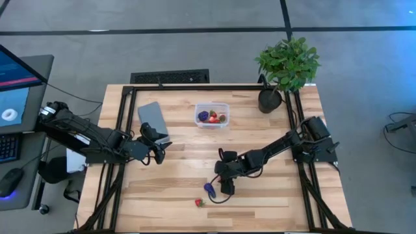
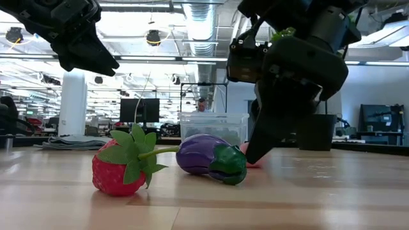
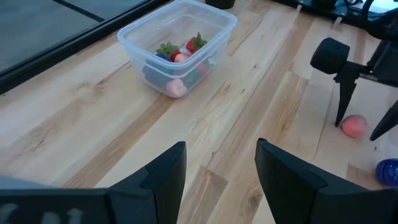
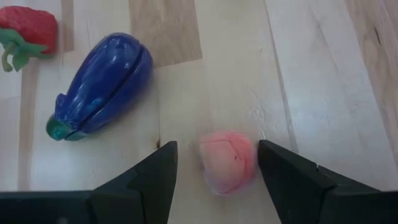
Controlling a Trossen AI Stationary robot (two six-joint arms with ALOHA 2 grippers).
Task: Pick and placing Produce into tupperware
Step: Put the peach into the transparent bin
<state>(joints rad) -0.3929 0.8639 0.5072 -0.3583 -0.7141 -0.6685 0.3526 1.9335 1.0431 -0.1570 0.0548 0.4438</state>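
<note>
A: High view? 
B: Tub holds fruit; right pincer low by eggplant, strawberry near.
A: Wrist views?
B: Right fingers apart around peach on tabletop; left pincer parted, empty.

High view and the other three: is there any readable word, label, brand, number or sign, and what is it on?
No text can be read in any view.
Blue computer screen beside the table, high view: content too small and blurred to read.
Clear plastic rectangular tub, purple toy eggplant, red toy strawberry: no lettering visible.
</note>
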